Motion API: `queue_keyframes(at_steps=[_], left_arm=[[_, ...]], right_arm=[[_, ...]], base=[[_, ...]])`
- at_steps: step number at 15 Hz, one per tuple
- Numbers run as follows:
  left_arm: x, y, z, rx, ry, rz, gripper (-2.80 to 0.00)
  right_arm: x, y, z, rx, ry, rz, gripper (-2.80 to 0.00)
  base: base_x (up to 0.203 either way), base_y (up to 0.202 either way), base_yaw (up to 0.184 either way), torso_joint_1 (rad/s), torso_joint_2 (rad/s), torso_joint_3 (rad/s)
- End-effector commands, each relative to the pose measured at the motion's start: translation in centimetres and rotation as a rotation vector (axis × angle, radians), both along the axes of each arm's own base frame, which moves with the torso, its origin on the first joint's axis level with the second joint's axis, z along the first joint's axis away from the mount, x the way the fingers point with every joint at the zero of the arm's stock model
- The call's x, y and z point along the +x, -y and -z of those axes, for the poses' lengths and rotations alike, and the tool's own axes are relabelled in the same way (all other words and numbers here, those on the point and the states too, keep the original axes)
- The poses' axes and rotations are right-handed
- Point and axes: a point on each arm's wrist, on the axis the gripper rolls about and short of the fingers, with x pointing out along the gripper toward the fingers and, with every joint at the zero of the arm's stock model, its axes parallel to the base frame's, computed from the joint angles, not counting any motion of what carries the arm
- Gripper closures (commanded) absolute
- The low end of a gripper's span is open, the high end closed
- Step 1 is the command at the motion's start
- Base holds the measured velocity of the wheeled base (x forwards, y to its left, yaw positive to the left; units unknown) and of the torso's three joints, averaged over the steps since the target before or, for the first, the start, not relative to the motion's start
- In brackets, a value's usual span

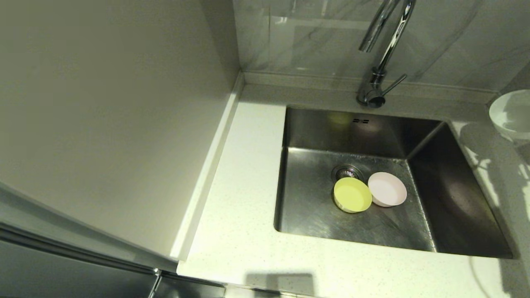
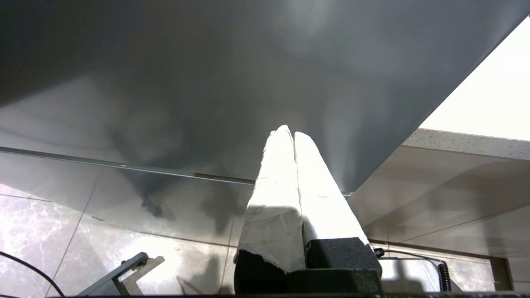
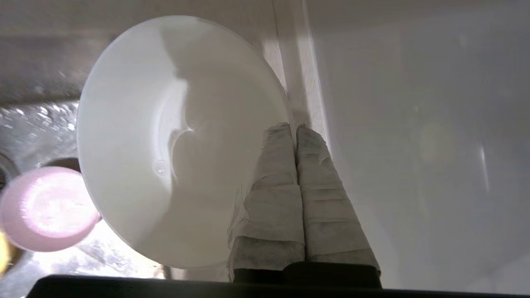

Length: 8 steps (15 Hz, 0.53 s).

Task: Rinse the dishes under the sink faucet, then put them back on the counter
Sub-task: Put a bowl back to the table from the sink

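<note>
A rectangular brushed stainless-steel sink sits sunk into a pale cream speckled stone surface, with a tall chrome gooseneck faucet rising from the ledge behind it. On the basin floor, two small round plastic bowls sit upright and touching: a yellow bowl just beside the round metal drain strainer, partly covering it, and a pale pink bowl on its right. A third small round bowl, white, hangs at the right edge of the head view above the surface to the right of the sink, tilted with its hollow facing the basin. The right wrist view shows the robot's right hand, its white-wrapped fingers clenched on the white bowl's rim, with the pink bowl below in the sink. The left hand is parked low beside a grey cabinet front, its wrapped fingers pressed together and grasping nothing.
</note>
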Motion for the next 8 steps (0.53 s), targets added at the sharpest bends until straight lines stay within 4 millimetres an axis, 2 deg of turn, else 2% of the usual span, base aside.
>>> queue_keyframes(at_steps=[1, 4, 8], left_arm=[[0.0, 0.0, 0.0, -0.001, 0.002, 0.0, 0.0], [0.0, 0.0, 0.0, -0.001, 0.002, 0.0, 0.0], [0.0, 0.0, 0.0, -0.001, 0.002, 0.0, 0.0]], right_arm=[[2.1, 1.2, 2.4, 0.026, -0.06, 0.01, 0.0], [4.1, 2.5, 4.5, 0.025, -0.092, 0.044, 0.0], [6.9, 4.0, 6.5, -0.05, -0.04, 0.093, 0.0]], base=[[0.0, 0.0, 0.0, 0.0, 0.0, 0.0], [0.0, 0.0, 0.0, 0.0, 0.0, 0.0], [0.0, 0.0, 0.0, 0.0, 0.0, 0.0]])
